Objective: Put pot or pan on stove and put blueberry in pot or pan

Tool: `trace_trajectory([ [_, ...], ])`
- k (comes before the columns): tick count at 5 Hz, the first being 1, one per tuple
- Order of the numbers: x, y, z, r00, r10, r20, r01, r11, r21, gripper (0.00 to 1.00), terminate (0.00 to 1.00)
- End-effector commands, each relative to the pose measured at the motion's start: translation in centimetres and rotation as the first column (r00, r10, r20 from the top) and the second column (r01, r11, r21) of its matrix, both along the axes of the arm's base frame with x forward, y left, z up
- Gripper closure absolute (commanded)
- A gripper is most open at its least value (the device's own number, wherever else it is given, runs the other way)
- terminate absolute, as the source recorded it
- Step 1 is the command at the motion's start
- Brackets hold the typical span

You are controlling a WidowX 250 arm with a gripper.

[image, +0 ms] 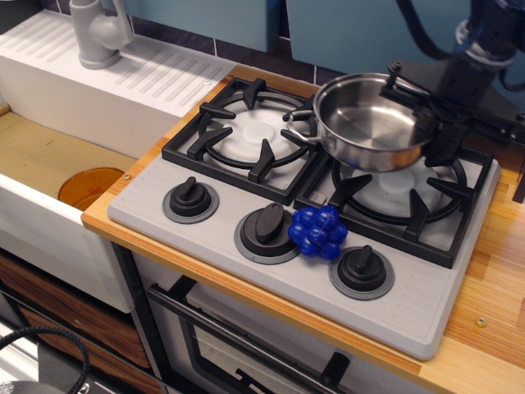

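The pot hangs tilted above the right burner of the stove, its far rim pinched in my gripper at 3 o'clock. The blueberry sits at 7 o'clock, between two knobs.

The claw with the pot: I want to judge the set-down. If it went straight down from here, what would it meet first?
Probably the black grate of the right burner: the pot held by the claw hangs above it, though depth is hard to judge.
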State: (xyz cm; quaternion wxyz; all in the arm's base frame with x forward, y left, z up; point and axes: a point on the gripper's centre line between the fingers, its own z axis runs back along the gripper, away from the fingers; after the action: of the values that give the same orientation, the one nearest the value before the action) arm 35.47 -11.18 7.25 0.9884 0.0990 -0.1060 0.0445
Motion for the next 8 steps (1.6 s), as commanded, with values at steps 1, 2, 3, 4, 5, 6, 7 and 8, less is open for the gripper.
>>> trace_trajectory([
  [1, 1.2, -1.1, -0.7, 0.995, -0.005, 0.096, 0.007, 1.0, -0.027, 1.0, 0.0],
  [2, 1.6, -1.0, -1.3, 0.993, -0.021, 0.117, 0.026, 0.999, -0.047, 0.0, 0.0],
  [3, 1.9, -0.8, -1.3, 0.993, -0.02, 0.12, 0.026, 0.999, -0.047, 0.0, 0.0],
  [4, 1.7, -0.4, 0.3, 0.996, -0.021, 0.088, 0.026, 0.998, -0.059, 0.0, 0.0],
  [5, 1.4, 0.3, 2.3, 0.999, -0.025, 0.047, 0.028, 0.997, -0.069, 0.0, 0.0],
  [6, 1.0, 1.4, 4.0, 0.999, -0.031, 0.015, 0.032, 0.997, -0.075, 0.0, 0.0],
  [7, 0.6, 2.4, 5.1, 0.999, -0.048, -0.004, 0.047, 0.995, -0.086, 0.0, 0.0],
  [8, 0.6, 2.4, 5.1, 0.999, -0.048, -0.004, 0.047, 0.995, -0.086, 0.0, 0.0],
])
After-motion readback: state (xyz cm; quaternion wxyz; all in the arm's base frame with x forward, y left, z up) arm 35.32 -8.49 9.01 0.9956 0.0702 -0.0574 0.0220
